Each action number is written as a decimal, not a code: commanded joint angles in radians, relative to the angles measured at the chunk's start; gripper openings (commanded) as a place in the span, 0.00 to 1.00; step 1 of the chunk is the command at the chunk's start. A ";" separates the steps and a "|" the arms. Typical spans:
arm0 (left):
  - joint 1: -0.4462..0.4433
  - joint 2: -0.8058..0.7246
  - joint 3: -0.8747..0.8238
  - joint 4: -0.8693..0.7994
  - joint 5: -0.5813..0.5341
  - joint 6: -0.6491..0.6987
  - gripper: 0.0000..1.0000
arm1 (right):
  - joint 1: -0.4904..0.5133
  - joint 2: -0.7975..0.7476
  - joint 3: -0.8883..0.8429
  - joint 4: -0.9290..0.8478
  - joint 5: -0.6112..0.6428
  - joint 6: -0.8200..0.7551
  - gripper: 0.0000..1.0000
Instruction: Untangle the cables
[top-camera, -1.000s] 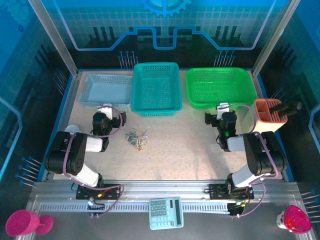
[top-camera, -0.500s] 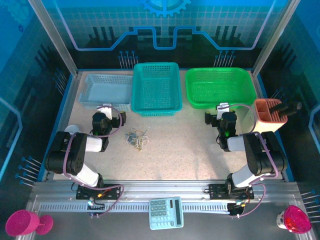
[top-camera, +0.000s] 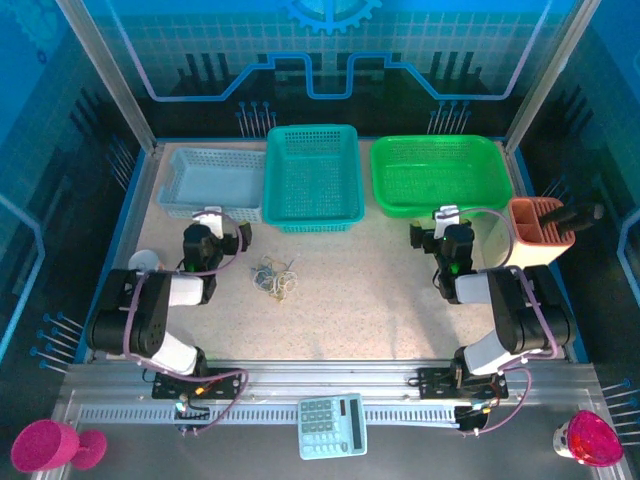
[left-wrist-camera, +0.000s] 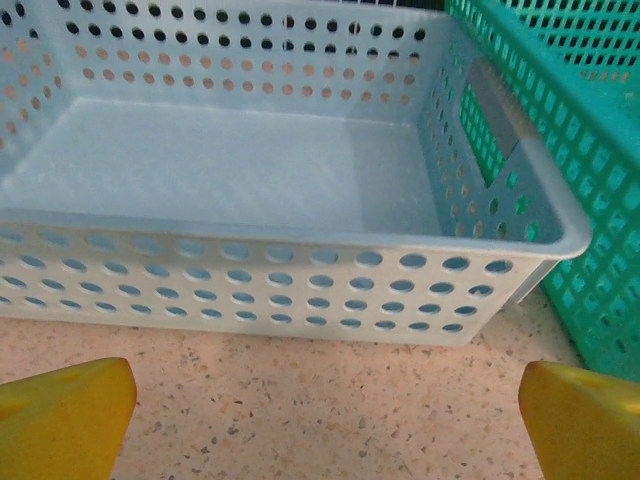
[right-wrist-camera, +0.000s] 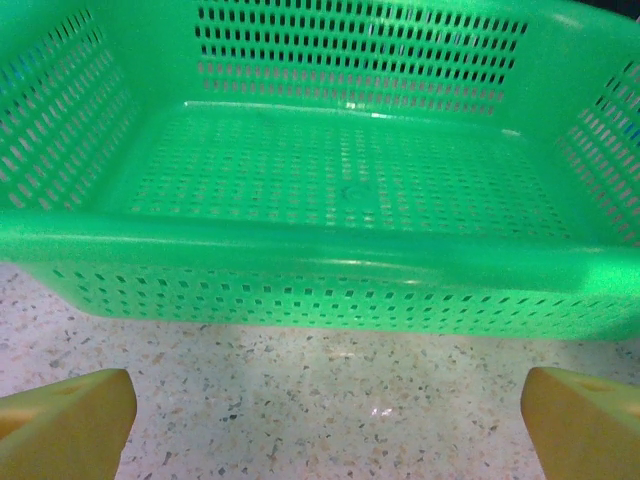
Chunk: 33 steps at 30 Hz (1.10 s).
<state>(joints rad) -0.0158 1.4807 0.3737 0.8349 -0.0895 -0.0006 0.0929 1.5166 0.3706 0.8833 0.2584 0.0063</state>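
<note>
Here the cables (top-camera: 275, 278) lie in a small tangled heap on the speckled table (top-camera: 380, 310), left of its middle, near the front wall of the teal basket (top-camera: 312, 180) but apart from it. The heap lies free of both grippers, with open tabletop all round it.

The left gripper (top-camera: 208, 218) sits near the heap's left side, facing away from it toward the pale blue basket (top-camera: 205, 185). In the left wrist view its yellow fingers (left-wrist-camera: 60, 415) are spread wide over bare table, gripping nothing, and the basket's perforated wall (left-wrist-camera: 250, 290) stands just ahead.

The right gripper (top-camera: 447, 216) is well apart from the cables, on the far right. It too is spread wide and holds nothing, facing the green basket (right-wrist-camera: 300, 255).

An orange holder (top-camera: 540, 225) stands at the right edge. A calculator (top-camera: 332, 425) lies on the front rail.
</note>
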 joint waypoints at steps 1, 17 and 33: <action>0.013 -0.126 0.040 -0.137 -0.020 -0.016 0.99 | 0.041 -0.037 -0.049 0.112 0.055 -0.021 1.00; 0.008 -0.329 0.393 -0.969 -0.055 -0.524 0.99 | 0.113 -0.337 0.481 -1.150 -0.125 0.382 1.00; -0.121 -0.196 0.443 -0.942 0.102 -0.675 0.99 | 0.646 -0.044 0.662 -1.097 -0.235 0.588 1.00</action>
<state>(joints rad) -0.0975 1.2667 0.7712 -0.1226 -0.0303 -0.6312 0.7143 1.4315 0.9878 -0.2413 0.0479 0.5247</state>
